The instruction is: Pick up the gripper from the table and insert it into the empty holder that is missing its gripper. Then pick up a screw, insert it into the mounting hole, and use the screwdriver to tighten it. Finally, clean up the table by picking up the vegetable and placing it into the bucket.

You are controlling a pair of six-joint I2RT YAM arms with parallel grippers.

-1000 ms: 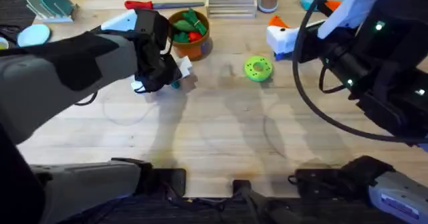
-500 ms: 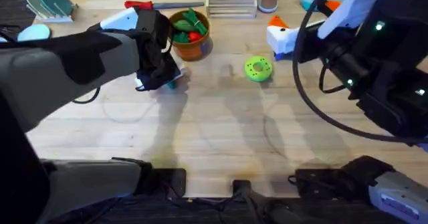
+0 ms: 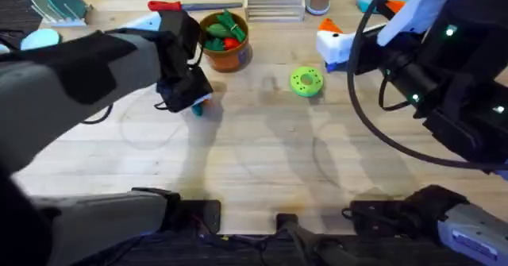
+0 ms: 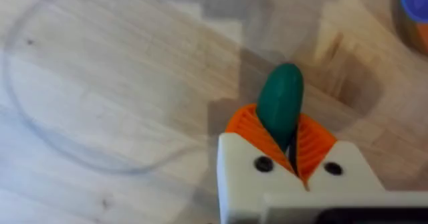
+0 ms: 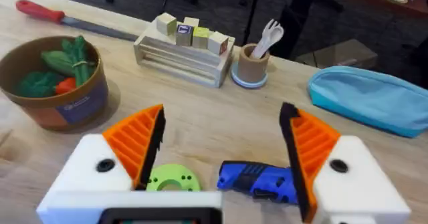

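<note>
— What moved?
— The left gripper (image 3: pixel 193 101) slid slightly nearer, its orange pads (image 4: pixel 249 125) clamped on the vegetable (image 4: pixel 280 104), just above the table (image 3: pixel 254 163).
— And rightwards?
— The bucket (image 3: pixel 225 44) (already holding greens), the green disc (image 3: pixel 305 81), the screwdriver (image 5: pixel 257 180); the right gripper (image 5: pixel 221 150) hangs spread wide.
</note>
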